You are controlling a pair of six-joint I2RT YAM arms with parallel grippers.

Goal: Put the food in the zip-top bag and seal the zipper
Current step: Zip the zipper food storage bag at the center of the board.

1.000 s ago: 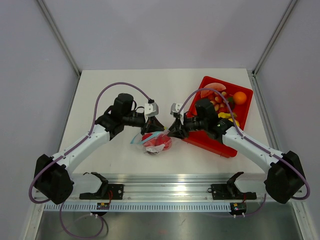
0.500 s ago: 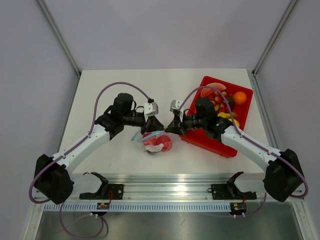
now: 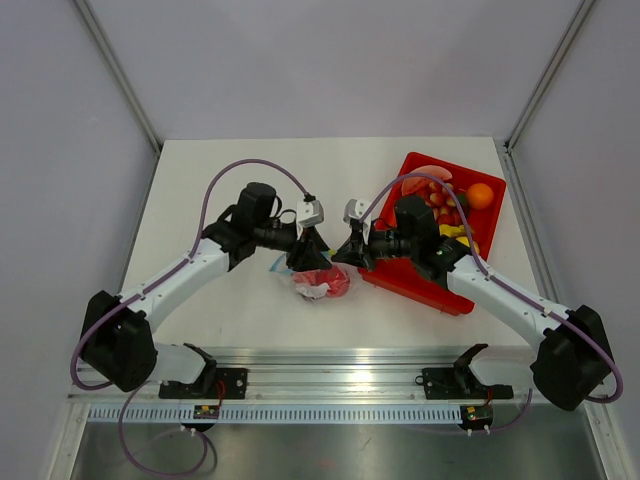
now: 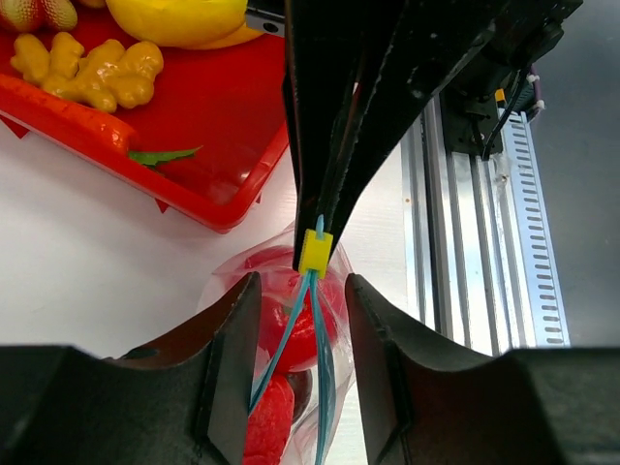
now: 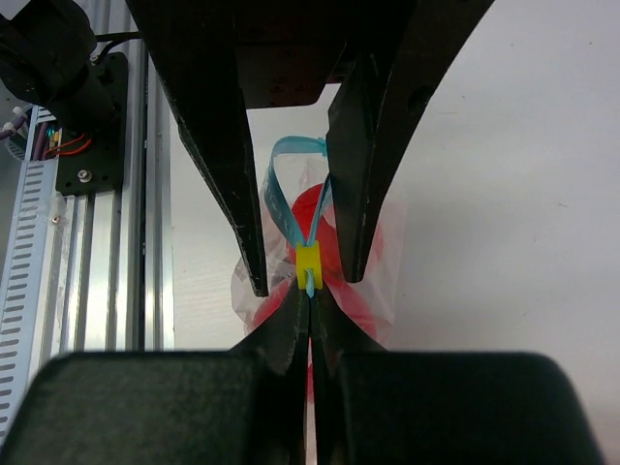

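Note:
The zip-top bag (image 3: 322, 283) hangs from my right gripper. Through the clear plastic I see a glossy red food piece (image 4: 291, 320), with a dark one (image 4: 300, 386) under it. The light blue zipper (image 4: 327, 368) runs up to a yellow slider (image 4: 315, 254). My right gripper (image 5: 310, 308) is shut on the zipper's end just by the slider (image 5: 309, 262). My left gripper (image 4: 302, 286) is open, one finger on each side of the two blue strips, touching neither. Its black fingers (image 5: 228, 165) hang over the bag in the right wrist view.
A red tray (image 3: 420, 285) stands right of the bag, close behind my right gripper. It holds an orange (image 3: 480, 195), ginger (image 4: 97, 68), a yellow fruit (image 4: 179, 15) and other toy food. The metal rail (image 3: 330, 385) runs along the near edge.
My left gripper has opened and let go of the bag's mouth, shifting slightly right. My right gripper has closed onto the zipper end by the slider.

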